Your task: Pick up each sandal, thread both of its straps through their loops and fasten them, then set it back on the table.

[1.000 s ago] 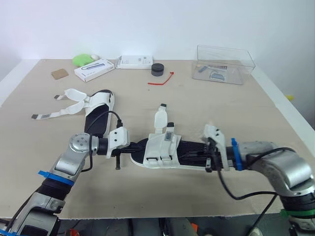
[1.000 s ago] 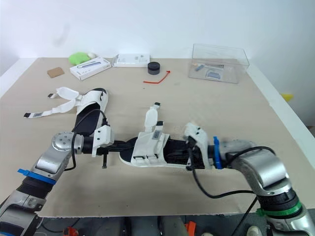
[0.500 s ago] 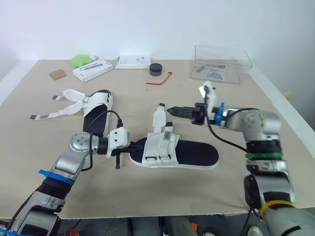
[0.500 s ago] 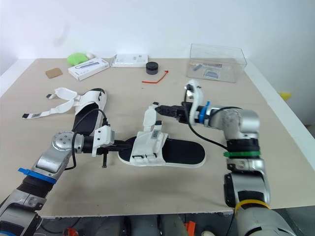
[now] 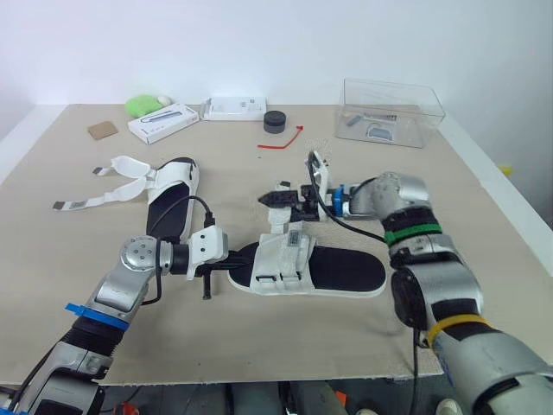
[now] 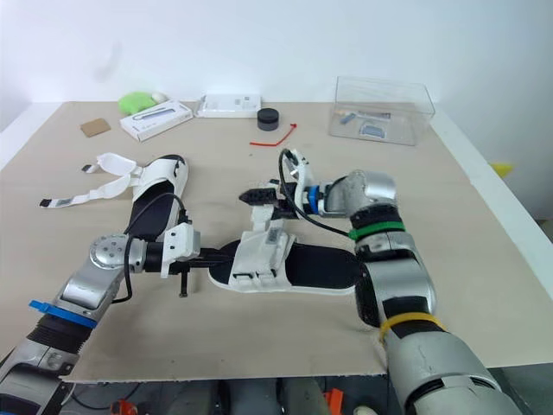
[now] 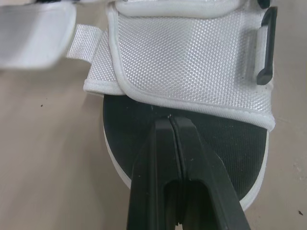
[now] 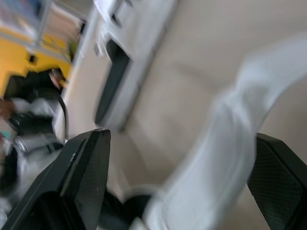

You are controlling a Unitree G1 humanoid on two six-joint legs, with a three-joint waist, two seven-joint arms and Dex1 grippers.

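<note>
1. Near sandal [image 5: 302, 264]: it lies flat on the table [image 5: 484, 199], near the middle, with the white upper toward its left end. It has not yet been lifted.

2. Strap [image 8: 225, 139]: it is unfastened and rises from the upper toward the far side. The loop [image 7: 266, 45] on the upper appears empty.

3. Right tool [image 5: 273, 201]: it is positioned at the far side of the upper, pointing left. Its fingers are spread wide, with the strap between them and no grip made.

4. Left tool [image 5: 230, 256]: it is positioned at the left end of the sandal. Its fingers are pressed together, with the tips over the black insole just short of the upper. Contact with the insole cannot be confirmed.

5. Second sandal [image 5: 170, 197]: it lies to the far left, well apart from the first. Its straps are spread loose to the left.

6. Step in hand: it is judged to be the taking of the second strap on the near sandal. One strap of the near sandal has already been threaded through its loop and folded back over the upper.

7. Next move:
   - The right fingers are to be brought together on the strap near its free end.
   - The sandal is to be steadied at its left end.
   - The strap tip is to be led squarely to the loop. If the grip is taken too low, the limp end may fold and miss the slot.
</note>
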